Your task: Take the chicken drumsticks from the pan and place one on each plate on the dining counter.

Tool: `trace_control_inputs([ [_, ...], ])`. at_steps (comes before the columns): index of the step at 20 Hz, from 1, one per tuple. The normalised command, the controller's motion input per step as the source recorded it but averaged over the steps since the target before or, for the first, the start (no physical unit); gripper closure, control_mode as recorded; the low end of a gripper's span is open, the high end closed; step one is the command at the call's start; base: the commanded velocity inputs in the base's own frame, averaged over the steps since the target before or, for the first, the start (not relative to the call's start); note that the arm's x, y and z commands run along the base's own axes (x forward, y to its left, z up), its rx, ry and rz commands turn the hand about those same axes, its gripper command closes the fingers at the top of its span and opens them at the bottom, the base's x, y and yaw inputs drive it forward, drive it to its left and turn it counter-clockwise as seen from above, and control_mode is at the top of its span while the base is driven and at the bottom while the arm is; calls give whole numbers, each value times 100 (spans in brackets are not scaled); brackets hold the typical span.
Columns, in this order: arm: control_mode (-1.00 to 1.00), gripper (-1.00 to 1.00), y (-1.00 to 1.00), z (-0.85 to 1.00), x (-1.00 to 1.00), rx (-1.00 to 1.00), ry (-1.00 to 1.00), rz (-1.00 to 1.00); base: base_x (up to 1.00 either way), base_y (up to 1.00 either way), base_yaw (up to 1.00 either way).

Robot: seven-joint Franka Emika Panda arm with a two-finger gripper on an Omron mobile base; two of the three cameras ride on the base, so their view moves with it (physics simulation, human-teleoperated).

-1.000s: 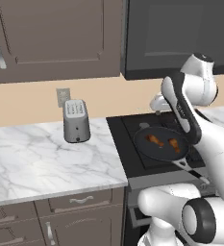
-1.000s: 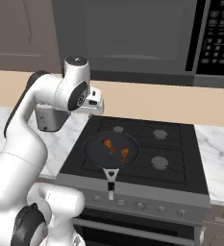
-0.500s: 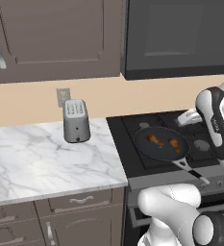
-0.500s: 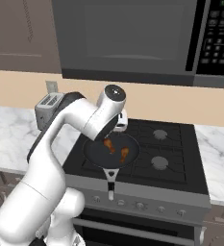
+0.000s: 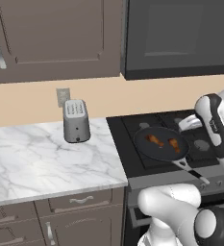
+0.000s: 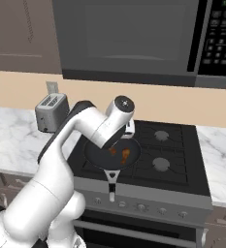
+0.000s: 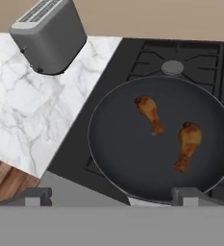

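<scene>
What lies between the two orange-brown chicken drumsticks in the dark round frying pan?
Only bare dark pan floor. In the hand view, the two orange-brown drumsticks lie apart without touching, nothing between them.

We count two chicken drumsticks (image 7: 150, 113) (image 7: 188, 145), both lying in one pan (image 7: 118, 163) at the hand view's centre, and one toaster (image 7: 50, 33) at its upper left.
</scene>
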Motion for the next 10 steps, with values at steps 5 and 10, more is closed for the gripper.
trace_control_inputs([
  [5,-100,-100,3,-35,49,0,18,-2,0,0,0],
  [10,-100,-100,19,-43,50,0,14,-6,0,0,0],
])
